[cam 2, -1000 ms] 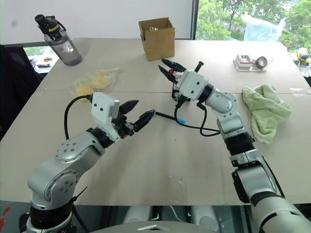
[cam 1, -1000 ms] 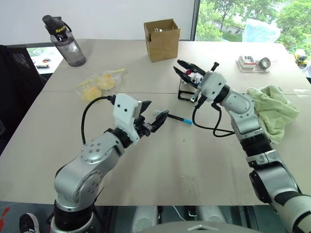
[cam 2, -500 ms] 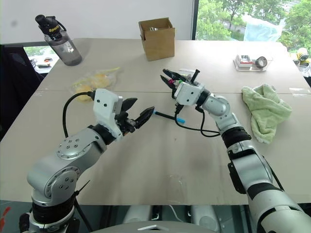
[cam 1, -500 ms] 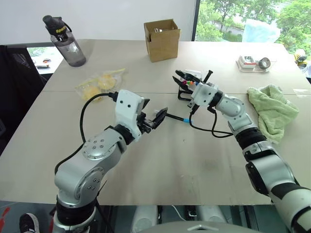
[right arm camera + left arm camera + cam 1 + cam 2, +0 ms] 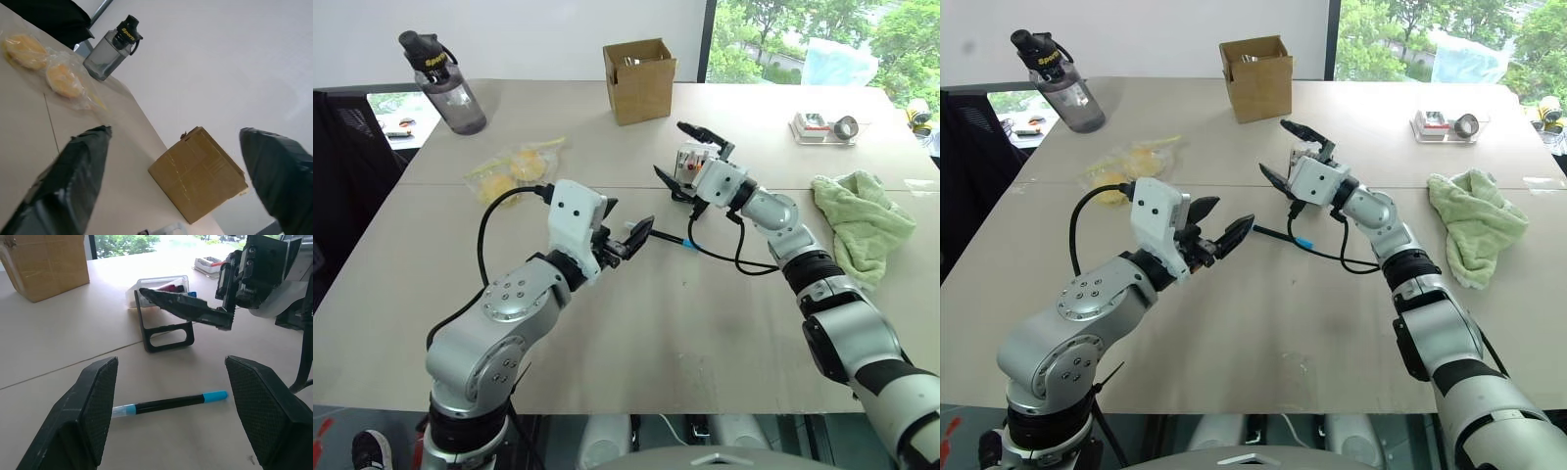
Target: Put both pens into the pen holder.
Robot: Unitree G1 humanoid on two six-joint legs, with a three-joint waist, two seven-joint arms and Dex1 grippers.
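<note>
The left gripper (image 5: 625,239) hovers low over the beige tabletop (image 5: 636,323), its black fingers (image 5: 93,411) wide apart and empty. Just beyond them lies the slim black pen with light-blue ends (image 5: 168,403), flat on the tabletop. Behind it stands the small white-topped pen holder on a black frame (image 5: 164,328), with a pink-capped pen (image 5: 168,287) inside. The right gripper (image 5: 690,154) is at the holder, its fingers spread wide and empty. Farther back stands a brown cardboard box (image 5: 639,80).
</note>
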